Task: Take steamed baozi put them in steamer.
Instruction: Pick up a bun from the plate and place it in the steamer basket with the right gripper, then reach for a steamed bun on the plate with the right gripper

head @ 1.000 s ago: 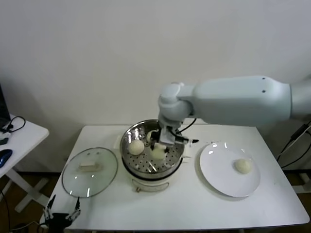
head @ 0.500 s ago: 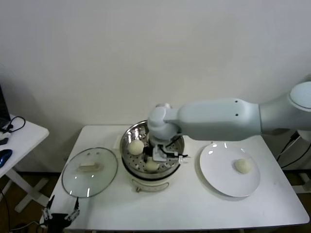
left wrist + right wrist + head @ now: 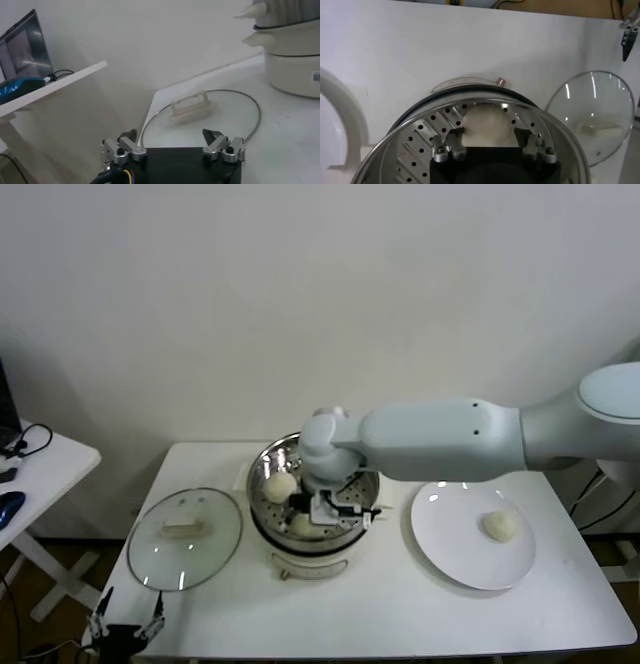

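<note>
The steamer (image 3: 262, 469) is a shiny perforated steel basket on a cream pot base, mid-table. One baozi (image 3: 280, 485) lies at its left side. A second baozi (image 3: 301, 526) rests on the perforated floor near the front, and my right gripper (image 3: 318, 519) reaches down into the basket over it. In the right wrist view this baozi (image 3: 487, 120) sits between the spread fingers of my right gripper (image 3: 490, 132), which is open. A third baozi (image 3: 500, 526) lies on the white plate (image 3: 450, 529). My left gripper (image 3: 125, 624) hangs open off the table's front-left corner.
A round glass lid (image 3: 185, 534) with a cream handle lies flat left of the steamer, also seen as the lid (image 3: 200, 115) close before my left gripper (image 3: 170, 140). A small white side table (image 3: 40, 464) with cables stands at far left.
My right gripper carried a baozi down and to the front left inside the steamer. Its fingers have spread apart and the baozi now rests on the basket floor. The left arm stayed put.
</note>
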You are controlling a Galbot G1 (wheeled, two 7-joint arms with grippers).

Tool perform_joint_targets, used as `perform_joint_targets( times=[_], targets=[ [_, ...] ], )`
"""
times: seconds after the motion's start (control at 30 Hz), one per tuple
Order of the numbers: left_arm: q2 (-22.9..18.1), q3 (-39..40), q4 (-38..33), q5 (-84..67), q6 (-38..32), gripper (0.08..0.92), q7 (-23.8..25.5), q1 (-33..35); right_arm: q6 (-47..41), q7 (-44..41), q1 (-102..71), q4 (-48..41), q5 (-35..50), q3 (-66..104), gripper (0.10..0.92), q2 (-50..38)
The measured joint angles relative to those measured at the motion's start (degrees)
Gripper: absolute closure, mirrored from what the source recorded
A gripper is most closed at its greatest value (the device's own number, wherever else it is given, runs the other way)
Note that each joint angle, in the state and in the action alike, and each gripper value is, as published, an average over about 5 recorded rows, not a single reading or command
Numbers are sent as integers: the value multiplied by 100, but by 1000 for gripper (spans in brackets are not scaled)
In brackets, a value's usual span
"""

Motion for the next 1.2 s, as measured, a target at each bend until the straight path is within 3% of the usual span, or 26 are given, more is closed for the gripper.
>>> perform_joint_targets(
  times=[0.27, 0.73, 0.93, 1.2],
  targets=[
    [-6, -18, -23, -1, -1, 177, 0, 19, 108, -264, 463, -8, 561, -116, 203, -362],
    [1, 10, -58, -14, -32, 177, -1, 1, -778, -688, 1802, -729, 3112, -1641, 203, -1685],
    [10, 25, -49, -30, -41, 177, 4, -11, -1090, -729, 1697, -1135, 3359, -1972, 203, -2414],
    [16, -4, -31, -33, -104, 177, 3, 12, -1312, -687, 924, -1740, 3054, -1743, 203, -3048]
  ],
)
